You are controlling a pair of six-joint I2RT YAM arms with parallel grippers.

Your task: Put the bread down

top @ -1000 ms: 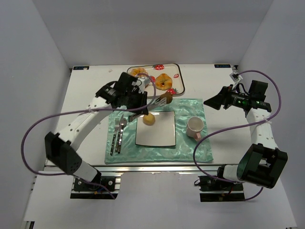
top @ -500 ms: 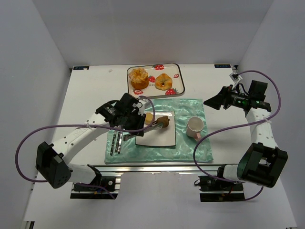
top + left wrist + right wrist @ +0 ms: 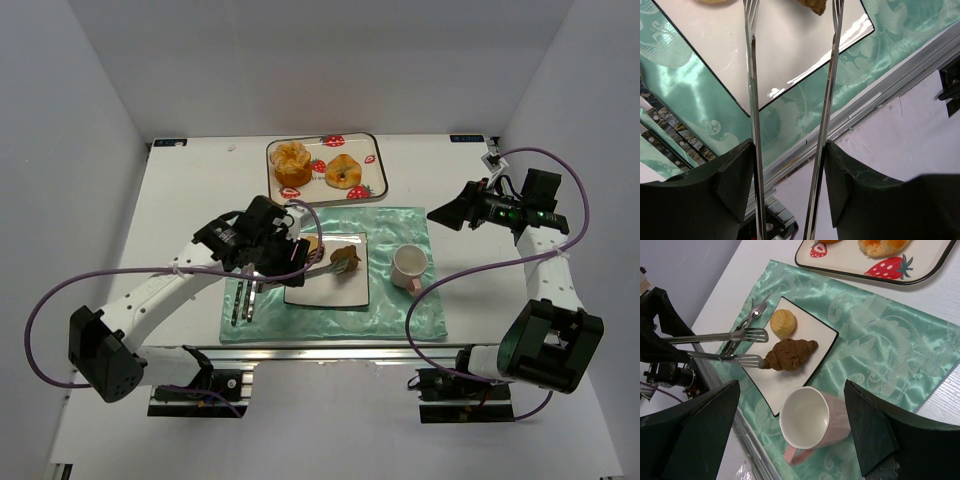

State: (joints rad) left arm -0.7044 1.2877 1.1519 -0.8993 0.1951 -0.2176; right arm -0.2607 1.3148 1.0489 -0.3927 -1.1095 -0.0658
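1. Bread placement looks nearly complete: a brown croissant [image 3: 790,354] lies flat on the square white plate [image 3: 810,332], ahead of the left gripper [image 3: 788,150] and past the tips of the metal tongs [image 3: 715,336] that it carries.
2. Left fingers [image 3: 735,170] grasp the tongs by their two arms. The grip is relaxed enough that the tong tips stand spread apart.
3. One tong tip touches the croissant's near end. The other tip is clear of it and sits near a small round bun [image 3: 782,322] on the same plate, so the croissant appears let go.
4. Right gripper [image 3: 443,215] hovers well off to the side of the plate, its fingers [image 3: 705,425] released and holding nothing.
5. A pink mug [image 3: 807,422] stands just beside the plate on the green placemat [image 3: 880,340]. A strawberry-print tray [image 3: 850,272] with more pastries sits on the desk, farther from the left fingers than the plate.
6. What seems left is only to draw the tongs back without dragging the croissant off the plate.
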